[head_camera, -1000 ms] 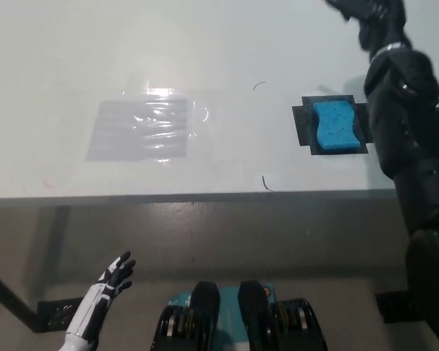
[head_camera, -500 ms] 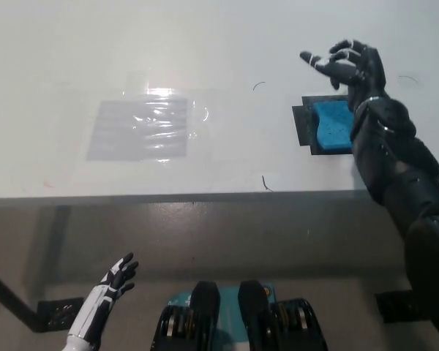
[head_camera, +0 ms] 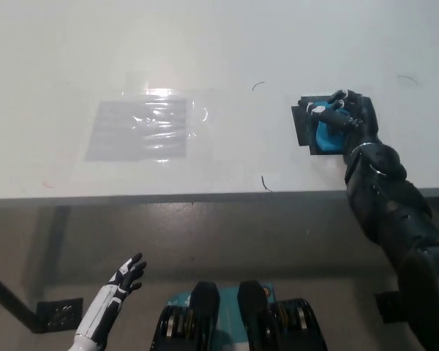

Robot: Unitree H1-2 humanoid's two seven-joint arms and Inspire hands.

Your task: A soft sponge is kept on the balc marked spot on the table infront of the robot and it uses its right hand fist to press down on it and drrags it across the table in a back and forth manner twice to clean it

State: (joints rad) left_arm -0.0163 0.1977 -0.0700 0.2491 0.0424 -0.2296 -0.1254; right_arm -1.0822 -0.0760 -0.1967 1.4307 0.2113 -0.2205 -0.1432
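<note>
A blue sponge (head_camera: pixel 326 137) lies on a black marked spot (head_camera: pixel 303 124) at the right of the white table (head_camera: pixel 205 44). My black right hand (head_camera: pixel 345 118) rests on top of the sponge with its fingers curled into a fist, covering most of it. Only the sponge's left and front parts show. My white left hand (head_camera: pixel 124 278) hangs open below the table's front edge at the lower left, away from the sponge.
A shiny clear patch (head_camera: pixel 140 128) lies on the table left of centre. Small dark pen marks (head_camera: pixel 265 183) sit near the front edge (head_camera: pixel 168 196) and behind the sponge. Below the edge is the floor.
My right hand has come down from above and behind the sponge onto it, and its fingers have stayed curled into a fist. The left hand has barely moved.
</note>
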